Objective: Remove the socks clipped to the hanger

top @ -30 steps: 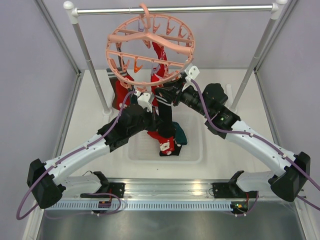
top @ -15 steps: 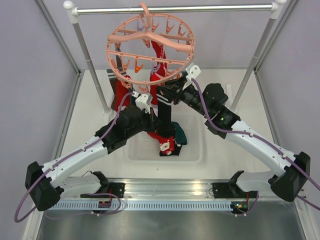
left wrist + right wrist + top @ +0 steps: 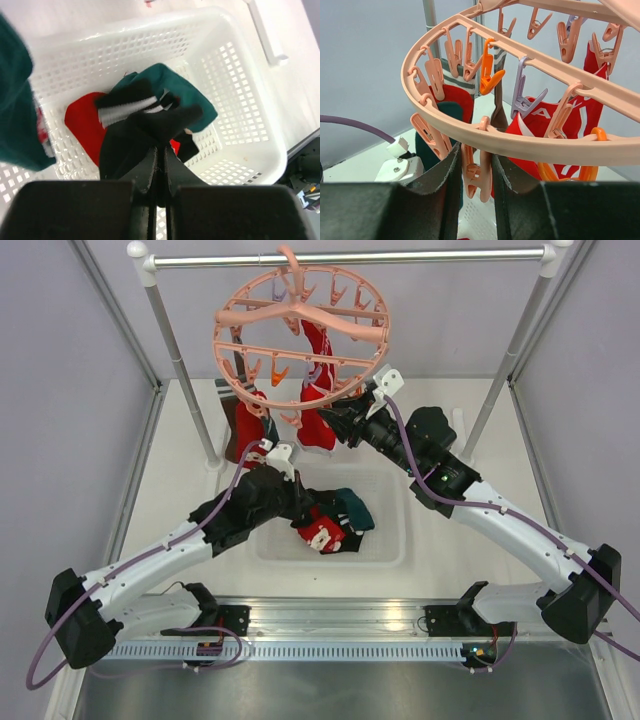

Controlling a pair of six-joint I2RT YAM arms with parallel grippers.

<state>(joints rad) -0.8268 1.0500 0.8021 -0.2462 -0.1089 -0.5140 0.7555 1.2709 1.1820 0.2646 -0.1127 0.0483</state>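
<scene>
The left gripper's (image 3: 159, 150) jaws are clenched on a fold of the black sock with white stripes (image 3: 145, 125), holding it bunched just above the white perforated basket (image 3: 235, 90). Under that sock, inside the basket, lie a dark teal sock (image 3: 187, 92) and a red sock (image 3: 82, 120). The right gripper's (image 3: 476, 165) jaws stand narrowly apart on either side of a salmon clip (image 3: 479, 182) that dangles from the near edge of the hanger (image 3: 520, 145); whether they press on the clip cannot be told. Behind that clip a red sock with white marks (image 3: 540, 125) hangs from the ring, and further socks hang beyond it on the far side, one striped at its top. The left arm (image 3: 170, 550) runs low from its base at the near left corner, reaching in over the basket's left side. The right arm (image 3: 500, 515) rises from the near right corner and bends up towards the hanger's underside. The basket sits on the white table (image 3: 450, 540), midway between the arms. The hanger hooks onto a grey metal rail (image 3: 350, 257) that spans two uprights, with pale grey walls around.
</scene>
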